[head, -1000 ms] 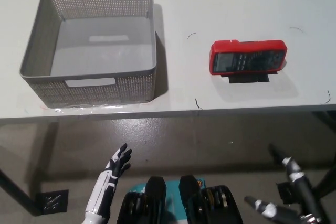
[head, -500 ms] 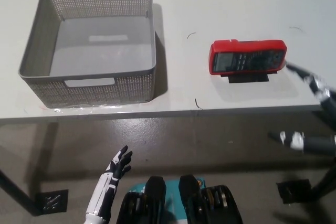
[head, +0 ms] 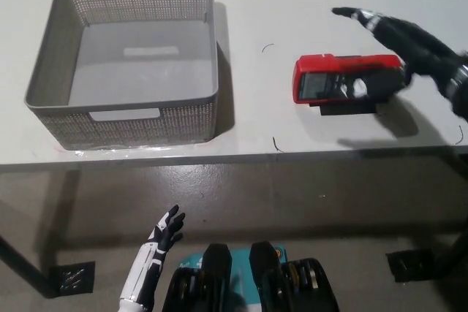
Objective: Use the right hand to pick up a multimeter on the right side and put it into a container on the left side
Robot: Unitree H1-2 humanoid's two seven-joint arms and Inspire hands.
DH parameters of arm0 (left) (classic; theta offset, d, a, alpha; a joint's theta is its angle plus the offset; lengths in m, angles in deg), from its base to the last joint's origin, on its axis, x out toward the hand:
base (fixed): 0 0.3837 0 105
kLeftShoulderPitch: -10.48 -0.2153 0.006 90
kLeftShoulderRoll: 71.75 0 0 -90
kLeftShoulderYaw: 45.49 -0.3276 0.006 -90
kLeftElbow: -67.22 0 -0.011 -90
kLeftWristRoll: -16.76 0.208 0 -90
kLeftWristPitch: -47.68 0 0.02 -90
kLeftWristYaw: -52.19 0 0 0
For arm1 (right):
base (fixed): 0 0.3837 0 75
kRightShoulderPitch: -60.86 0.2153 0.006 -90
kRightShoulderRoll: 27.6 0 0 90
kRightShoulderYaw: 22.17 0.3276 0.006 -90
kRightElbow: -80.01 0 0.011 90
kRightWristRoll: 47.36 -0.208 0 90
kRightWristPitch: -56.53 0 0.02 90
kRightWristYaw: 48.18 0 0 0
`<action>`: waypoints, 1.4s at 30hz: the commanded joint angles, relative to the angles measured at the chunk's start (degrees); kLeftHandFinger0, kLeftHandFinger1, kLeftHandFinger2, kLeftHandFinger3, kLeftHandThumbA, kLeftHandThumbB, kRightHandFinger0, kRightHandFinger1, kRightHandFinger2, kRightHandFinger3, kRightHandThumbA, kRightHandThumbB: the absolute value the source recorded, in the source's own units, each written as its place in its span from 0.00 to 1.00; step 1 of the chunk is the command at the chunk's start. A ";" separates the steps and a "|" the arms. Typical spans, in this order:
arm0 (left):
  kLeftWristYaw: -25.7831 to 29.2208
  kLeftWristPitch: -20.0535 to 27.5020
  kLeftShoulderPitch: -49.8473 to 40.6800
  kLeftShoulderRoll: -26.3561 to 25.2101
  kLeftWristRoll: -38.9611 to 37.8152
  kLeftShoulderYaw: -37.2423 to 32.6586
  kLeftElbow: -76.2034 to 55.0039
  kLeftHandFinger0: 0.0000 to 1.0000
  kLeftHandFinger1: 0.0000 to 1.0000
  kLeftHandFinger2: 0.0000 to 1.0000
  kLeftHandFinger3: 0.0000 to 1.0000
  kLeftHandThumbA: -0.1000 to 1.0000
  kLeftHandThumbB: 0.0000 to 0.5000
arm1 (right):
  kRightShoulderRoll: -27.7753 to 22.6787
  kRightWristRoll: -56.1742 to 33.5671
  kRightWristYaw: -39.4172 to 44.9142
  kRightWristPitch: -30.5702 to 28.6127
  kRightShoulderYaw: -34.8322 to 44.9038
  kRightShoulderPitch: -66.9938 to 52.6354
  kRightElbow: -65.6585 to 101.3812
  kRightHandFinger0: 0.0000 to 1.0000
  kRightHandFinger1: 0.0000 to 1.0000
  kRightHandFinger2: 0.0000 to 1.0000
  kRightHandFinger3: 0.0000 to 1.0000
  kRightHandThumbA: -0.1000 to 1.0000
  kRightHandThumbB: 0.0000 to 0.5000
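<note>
While the black right hand (head: 409, 45) hovers spread wide over its right end, the red multimeter (head: 344, 78) lies lengthwise left-to-right, display end left. Bare table (head: 292, 5) separates it from the grey basket (head: 44, 85) at the left. The white left hand (head: 167, 228), fingers apart, hangs below the table's near edge.

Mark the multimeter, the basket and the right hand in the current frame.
multimeter (head: 322, 85): head view, on its grey display face.
basket (head: 135, 118): head view, on the near mesh wall.
right hand (head: 409, 38): head view, on the black back of the hand, above the multimeter.

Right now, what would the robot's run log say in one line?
stage: reaching | right hand: open over multimeter, not gripping | left hand: open, idle below table edge | basket: empty
</note>
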 commanded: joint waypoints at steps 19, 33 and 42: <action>-1.03 2.55 0.66 -1.04 0.67 -0.11 -0.92 1.00 1.00 1.00 1.00 1.00 0.74 | 12.81 11.80 -0.83 -5.73 -12.22 25.17 -49.88 1.00 1.00 1.00 1.00 1.00 0.84; -1.75 2.66 1.00 -1.20 0.30 -0.12 -0.67 1.00 1.00 1.00 1.00 1.00 0.76 | 15.20 13.91 0.36 -5.86 -13.15 25.49 -54.92 1.00 1.00 1.00 1.00 1.00 0.99; -2.44 2.57 0.89 -1.43 -0.10 -0.47 -0.94 1.00 1.00 1.00 1.00 1.00 0.75 | 18.44 19.28 -1.11 -10.94 -20.74 26.16 -66.55 1.00 1.00 1.00 1.00 0.93 1.00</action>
